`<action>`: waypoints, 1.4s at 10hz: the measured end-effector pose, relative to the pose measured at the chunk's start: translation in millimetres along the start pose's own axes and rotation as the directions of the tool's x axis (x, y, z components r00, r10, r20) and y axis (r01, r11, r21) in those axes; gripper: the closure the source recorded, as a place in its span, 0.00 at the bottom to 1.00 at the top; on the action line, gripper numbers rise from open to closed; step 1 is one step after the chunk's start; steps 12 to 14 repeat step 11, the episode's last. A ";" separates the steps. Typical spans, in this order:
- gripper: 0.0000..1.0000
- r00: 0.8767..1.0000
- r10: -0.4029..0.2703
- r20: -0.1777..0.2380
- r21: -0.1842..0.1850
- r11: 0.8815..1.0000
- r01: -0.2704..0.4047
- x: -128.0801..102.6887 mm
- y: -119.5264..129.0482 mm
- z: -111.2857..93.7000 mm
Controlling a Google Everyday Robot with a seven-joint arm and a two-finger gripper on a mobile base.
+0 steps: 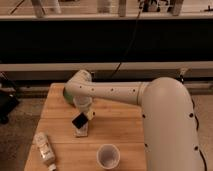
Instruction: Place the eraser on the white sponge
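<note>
Closest to me, near the front edge of the wooden table [122, 129], stands a white cup [108, 156], upright with its mouth open to the ceiling. Off at the front left corner, well apart from the cup, a pale bottle [45, 148] lies on its side, slanted towards the corner.

Just behind the cup and a little to its left, the white sponge [83, 132] lies flat on the wood. Right over it is the eraser [80, 120], a small black block tilted onto one corner. Its lower edge is at the sponge's top, though I can't tell whether the two actually touch. The claw [84, 112] points straight down and is opening at the eraser's upper end, and the eraser is tilted rather than lying flat.

Behind the claw a sliver of a green bowl [64, 96] shows at the left, mostly hidden by the wrist. The thick white arm [112, 93] reaches in from the right, across the back of the table. Beyond the table runs a dark wall with pale rails [50, 66].
</note>
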 end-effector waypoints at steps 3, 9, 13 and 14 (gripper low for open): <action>0.20 0.999 -0.020 0.025 0.003 1.000 0.020 -9.8 -3.7 -0.2; 0.25 0.999 -0.022 0.033 -0.016 1.000 0.023 -5.3 5.1 1.7; 0.44 0.999 -0.026 0.035 -0.008 1.000 0.026 -6.7 2.3 2.6; 0.44 0.999 -0.026 0.035 -0.008 1.000 0.026 -6.7 2.3 2.6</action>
